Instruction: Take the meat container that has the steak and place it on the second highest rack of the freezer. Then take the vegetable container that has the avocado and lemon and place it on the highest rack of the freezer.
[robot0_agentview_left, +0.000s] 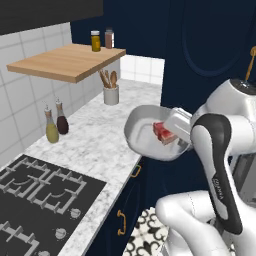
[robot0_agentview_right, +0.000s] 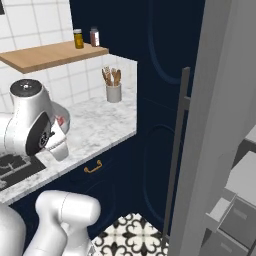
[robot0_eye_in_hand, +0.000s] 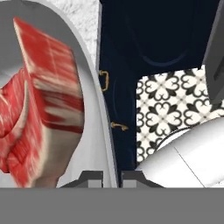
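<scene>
The meat container (robot0_agentview_left: 142, 131) is a grey bowl, tilted and held in the air just past the counter's front edge. The red-pink steak (robot0_agentview_left: 163, 133) lies inside it against the lower side. In the hand view the steak (robot0_eye_in_hand: 43, 100) looms large at the left, and my gripper (robot0_eye_in_hand: 111, 178) is shut on the meat container's rim (robot0_eye_in_hand: 94, 78), one tip on each side. The freezer's grey door (robot0_agentview_right: 220, 125) with its long bar handle (robot0_agentview_right: 176, 150) stands open at the right, with shelf boards and drawers (robot0_agentview_right: 237, 210) behind it; I cannot tell which rack is which. The vegetable container is out of view.
The marble counter (robot0_agentview_left: 90, 140) carries a utensil holder (robot0_agentview_left: 111, 93), two bottles (robot0_agentview_left: 56, 125) and a stove (robot0_agentview_left: 35, 195). A wooden shelf (robot0_agentview_left: 65, 62) with two jars hangs above. Navy cabinets (robot0_agentview_right: 150, 75) stand between counter and freezer, over patterned floor (robot0_agentview_right: 131, 234).
</scene>
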